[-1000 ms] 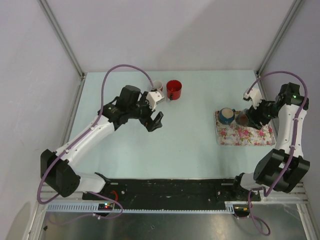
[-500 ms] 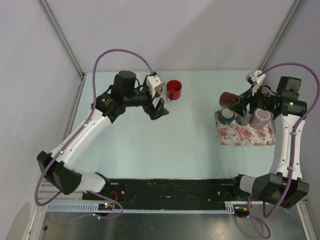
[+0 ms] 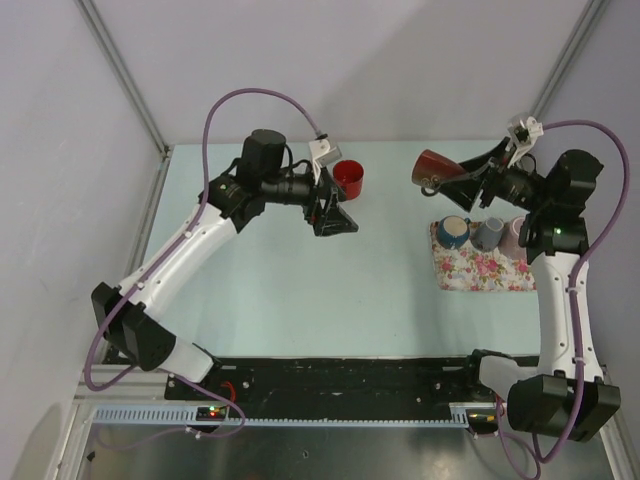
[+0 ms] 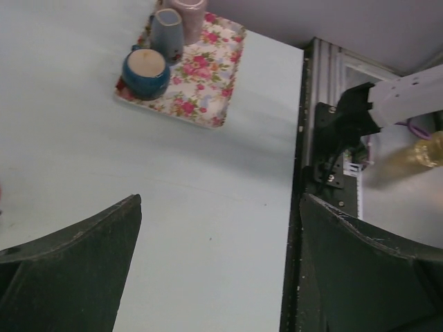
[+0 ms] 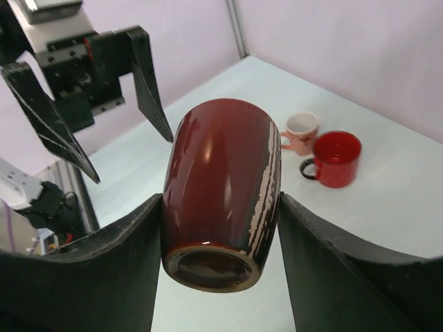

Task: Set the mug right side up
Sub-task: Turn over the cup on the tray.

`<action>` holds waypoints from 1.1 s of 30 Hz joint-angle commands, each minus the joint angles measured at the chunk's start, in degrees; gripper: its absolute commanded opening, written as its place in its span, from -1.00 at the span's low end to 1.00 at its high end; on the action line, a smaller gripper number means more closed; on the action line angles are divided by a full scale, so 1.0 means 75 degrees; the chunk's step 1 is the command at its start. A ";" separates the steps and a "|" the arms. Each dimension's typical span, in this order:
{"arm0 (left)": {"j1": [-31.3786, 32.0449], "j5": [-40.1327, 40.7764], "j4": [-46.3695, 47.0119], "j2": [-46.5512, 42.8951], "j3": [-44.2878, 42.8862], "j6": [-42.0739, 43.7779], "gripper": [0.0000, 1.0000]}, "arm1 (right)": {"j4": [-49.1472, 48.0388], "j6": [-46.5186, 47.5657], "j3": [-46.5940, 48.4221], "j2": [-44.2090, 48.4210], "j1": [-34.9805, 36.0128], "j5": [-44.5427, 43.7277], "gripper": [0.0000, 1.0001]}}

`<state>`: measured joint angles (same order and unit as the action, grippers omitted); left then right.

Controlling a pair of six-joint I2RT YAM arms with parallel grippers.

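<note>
My right gripper [image 3: 462,179] is shut on a dark red mug [image 3: 432,167] and holds it in the air above the table, left of the floral tray [image 3: 480,272]. In the right wrist view the mug [image 5: 221,187] lies between both fingers, its base towards the camera and its mouth pointing away. My left gripper [image 3: 335,215] is open and empty, raised over the table just below the bright red mug [image 3: 348,179]. In the left wrist view its fingers [image 4: 76,270] frame bare table.
The floral tray holds a blue mug [image 3: 453,232], a grey-blue mug [image 3: 488,234] and a pink mug [image 3: 513,236]. A small white and pink mug [image 5: 299,131] stands next to the bright red mug [image 5: 333,158] at the back.
My right gripper has lifted the dark red mug off the tray and carried it up and left, tilting it. My left arm has swung right and risen.
</note>
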<state>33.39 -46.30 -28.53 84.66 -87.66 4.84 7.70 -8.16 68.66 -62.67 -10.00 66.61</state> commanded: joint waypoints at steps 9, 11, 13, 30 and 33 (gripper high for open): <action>0.0299 -0.2046 0.0687 -0.0039 -0.0055 -0.0813 0.99 | -0.9522 -0.8065 -0.1541 -0.0490 0.0860 -0.0415 -1.00; 0.0351 -0.2303 0.0737 -0.0015 -0.0031 -0.0860 0.99 | -1.0715 -0.9163 -0.1738 -0.0740 0.1074 -0.0642 -1.00; 0.0388 -0.2508 0.0767 -0.0033 -0.0011 -0.0881 0.99 | -1.1201 -0.9434 -0.1857 -0.0808 0.1239 -0.0818 -1.00; 0.0718 -0.2595 0.1087 -0.0182 0.0051 -0.1257 0.87 | -1.1893 -0.8637 -0.3224 -0.0695 0.2806 -0.2005 -1.00; 0.0768 -0.2597 0.1118 -0.0067 -0.0036 -0.1378 0.81 | -1.1964 -0.8487 -0.3392 -0.0726 0.2859 -0.2080 -1.00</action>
<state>38.41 -64.31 -21.96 84.51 -86.78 -3.29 -73.36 -73.82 43.83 -68.62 10.83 55.33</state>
